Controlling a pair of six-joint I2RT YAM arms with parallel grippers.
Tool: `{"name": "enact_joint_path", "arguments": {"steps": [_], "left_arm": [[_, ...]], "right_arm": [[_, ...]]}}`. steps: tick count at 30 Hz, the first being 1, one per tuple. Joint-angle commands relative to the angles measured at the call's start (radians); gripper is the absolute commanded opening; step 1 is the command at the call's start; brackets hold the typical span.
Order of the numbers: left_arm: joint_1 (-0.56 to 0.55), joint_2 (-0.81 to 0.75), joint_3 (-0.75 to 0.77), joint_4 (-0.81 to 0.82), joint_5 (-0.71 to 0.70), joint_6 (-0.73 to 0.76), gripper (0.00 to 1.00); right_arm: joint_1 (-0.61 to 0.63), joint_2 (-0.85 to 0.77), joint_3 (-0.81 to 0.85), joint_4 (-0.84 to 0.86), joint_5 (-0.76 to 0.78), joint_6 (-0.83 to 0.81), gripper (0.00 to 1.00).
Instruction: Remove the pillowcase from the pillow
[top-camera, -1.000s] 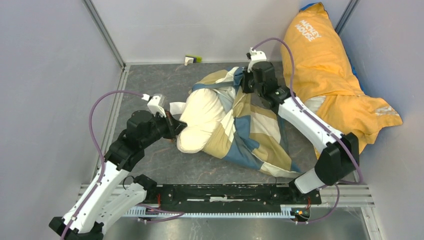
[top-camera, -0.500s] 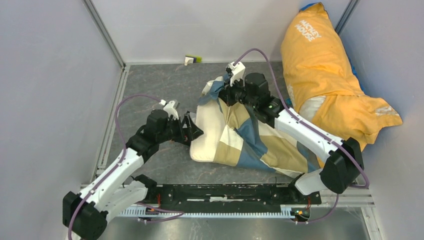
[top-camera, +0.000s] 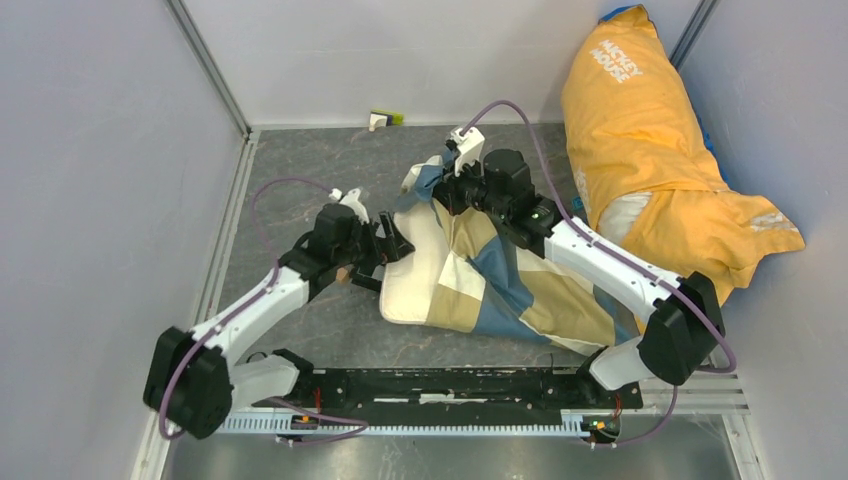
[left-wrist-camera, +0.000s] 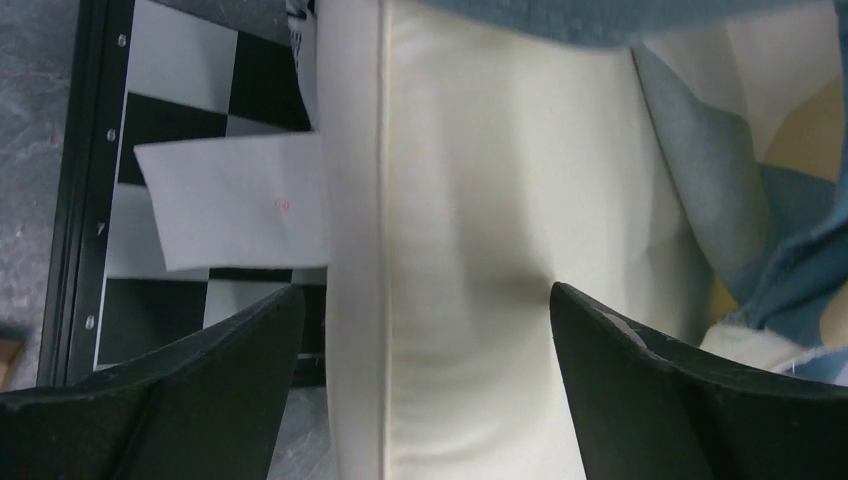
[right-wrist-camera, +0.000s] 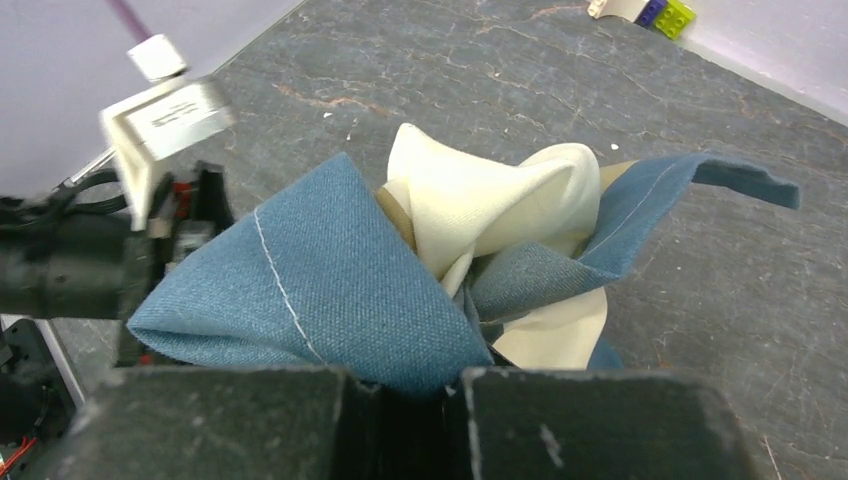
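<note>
left pincer released, astride pillow | right pincer clenched on pillowcase

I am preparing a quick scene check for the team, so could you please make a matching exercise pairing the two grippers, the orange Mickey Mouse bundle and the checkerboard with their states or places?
Things:
1. left gripper
2. right gripper
3. orange Mickey Mouse bundle
4. checkerboard

States or places:
A. shut on bunched fabric of the pillowcase
B. at the far right, against the wall
C. open, one finger on each side of the pillow
D. partly hidden by the pillow

Pairs: 1-C, 2-A, 3-B, 4-D.
</note>
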Motion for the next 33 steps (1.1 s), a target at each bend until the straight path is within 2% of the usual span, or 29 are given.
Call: {"name": "enact_joint_path", "arguments": {"steps": [1,3,4,6,8,9,10,12,13,14,16,19,23,29,33], "left_arm": [[0.003,0.155,0.131,0.039,0.003,-0.016,0.96],[0.003,0.202,0.145,0.048,0.022,-0.020,0.88],[0.003,0.215,0.146,0.068,0.048,-0.023,0.81],[0.003,0.219,0.137,0.123,0.109,-0.030,0.60],[0.003,0.190,0.122,0.185,0.146,-0.031,0.33],[0.002,0.168,0.119,0.198,0.149,-0.023,0.24],[0.002,0.140,0.116,0.199,0.148,-0.010,0.14],[0.001,0.090,0.117,0.178,0.140,0.037,0.03],[0.000,0.068,0.125,0.161,0.129,0.065,0.02],[0.000,0.052,0.132,0.118,0.125,0.095,0.02],[-0.001,0.026,0.150,0.065,0.114,0.146,0.02],[-0.011,0.016,0.177,-0.004,0.065,0.197,0.02],[-0.035,0.012,0.191,-0.010,0.041,0.210,0.02],[-0.041,-0.004,0.217,-0.027,0.007,0.228,0.02],[-0.043,-0.027,0.246,-0.054,0.006,0.241,0.02]], "right_arm": [[0.011,0.007,-0.002,0.064,0.011,-0.002,0.00],[0.011,0.013,0.000,0.058,0.022,-0.002,0.00],[0.012,0.017,0.003,0.051,0.029,-0.005,0.02],[0.012,0.043,0.026,0.021,0.065,-0.011,0.05],[0.012,0.091,0.085,-0.055,0.108,-0.023,0.07],[0.011,0.118,0.131,-0.094,0.130,-0.031,0.12],[0.011,0.150,0.176,-0.136,0.147,-0.038,0.18],[0.012,0.196,0.248,-0.199,0.201,-0.052,0.48],[0.011,0.217,0.274,-0.224,0.222,-0.059,0.64],[0.010,0.231,0.305,-0.256,0.237,-0.071,0.76],[0.010,0.249,0.357,-0.311,0.239,-0.098,0.86],[0.010,0.203,0.362,-0.344,0.236,-0.131,0.97],[0.009,0.061,0.328,-0.372,0.290,-0.154,0.98],[-0.035,-0.065,0.349,-0.515,0.452,-0.121,0.98],[-0.108,-0.154,0.274,-0.507,0.407,-0.095,0.98]]}}
